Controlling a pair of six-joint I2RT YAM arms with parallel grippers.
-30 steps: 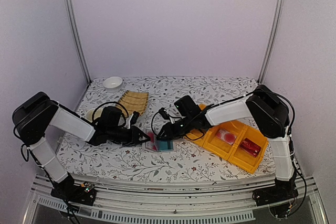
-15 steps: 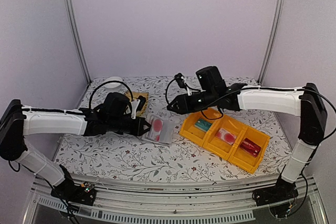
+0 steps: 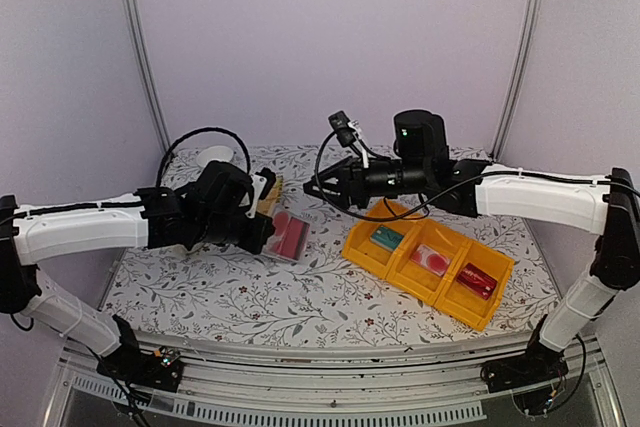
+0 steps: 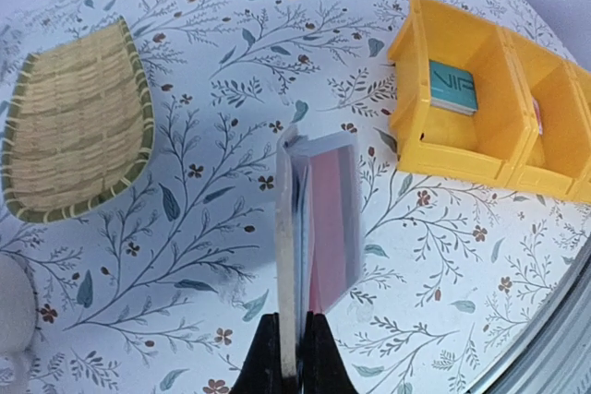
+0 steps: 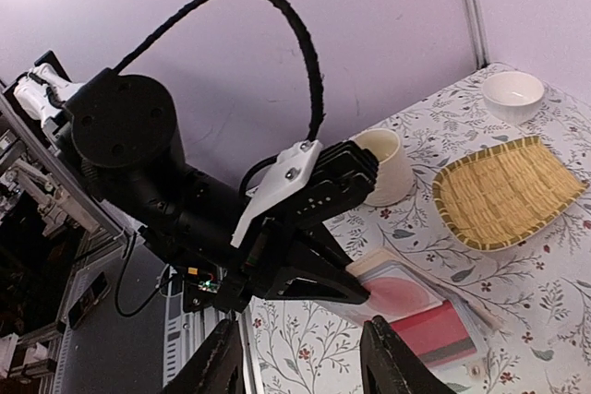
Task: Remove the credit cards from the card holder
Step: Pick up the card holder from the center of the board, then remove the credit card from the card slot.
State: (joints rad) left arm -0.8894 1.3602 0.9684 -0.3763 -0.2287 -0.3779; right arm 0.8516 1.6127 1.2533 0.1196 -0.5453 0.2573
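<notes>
Two robot arms face each other above a floral-patterned counter (image 3: pixel 330 297), with the job of emptying a wallet apparently part done.

The largest item on the counter is a yellow three-compartment tray (image 3: pixel 372 263) on the right side. It seems to serve as the drop-off point. A teal card (image 3: pixel 387 238) lies in its leftmost compartment and a whitish-pink card (image 3: pixel 431 259) in the middle one. A red object (image 3: pixel 478 280) that cannot be identified fills the third. A woven bamboo mat (image 4: pixel 74 126), a cup (image 5: pixel 383 165) and a small white bowl (image 5: pixel 514 89) sit toward the far left, well apart from the tray.

The card holder (image 3: pixel 288 235) is off the counter. The left hand (image 4: pixel 288 357) has its fingers pressed together on one edge and holds it on edge in the air, just left of the tray. The open side is turned toward the other arm, probably so the pockets can be reached.

The right hand (image 5: pixel 300 362) hangs near the holder but apart from it, pointed at it. Its fingers are spread and nothing is between them. That looks like readiness for another pull.

A pale card with a red circle (image 5: pixel 404 294) shows in the holder's lining. Pinching so thin an edge without tugging the wallet loose looks like the tricky part.
</notes>
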